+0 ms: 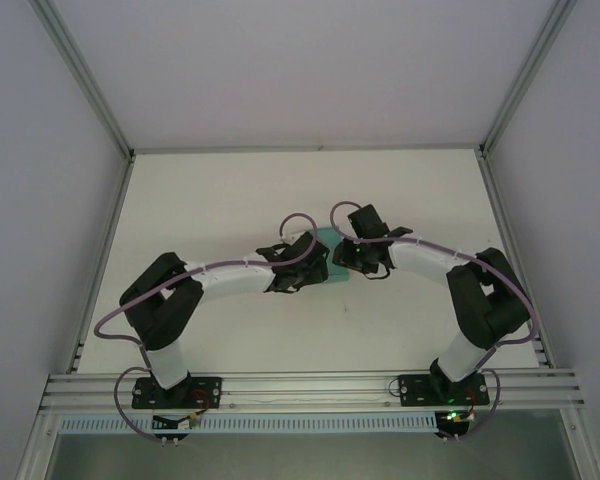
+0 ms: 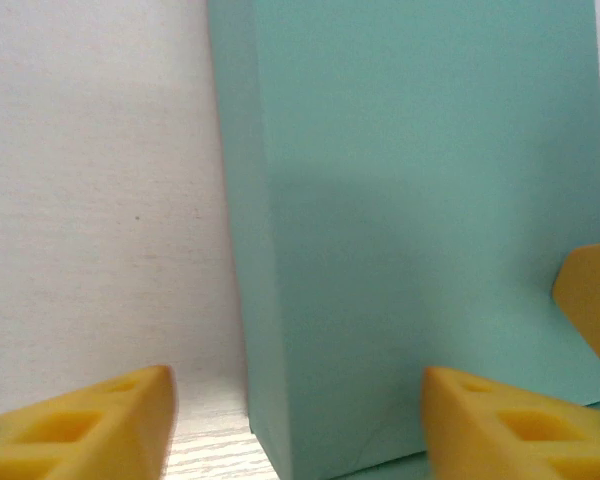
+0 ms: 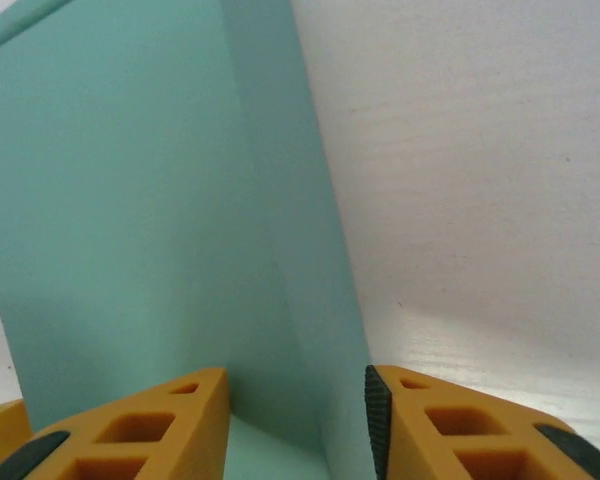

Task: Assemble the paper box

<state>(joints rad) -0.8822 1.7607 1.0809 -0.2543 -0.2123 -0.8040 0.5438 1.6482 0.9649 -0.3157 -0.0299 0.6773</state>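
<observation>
Both arms meet at the teal-green paperboard box (image 1: 329, 243), folded up and standing near the middle of the white bench (image 1: 210, 210).

To your left, the left end effector (image 2: 298, 380) is spread wide, its yellow fingers (image 2: 90, 430) well apart, with one upright corner edge of the box ahead of the gap and nothing clamped. To your right, the right end effector (image 3: 296, 375) stands partly open, and the box's narrow side fills the gap between its fingers. You cannot tell whether the pads press on it.
</observation>
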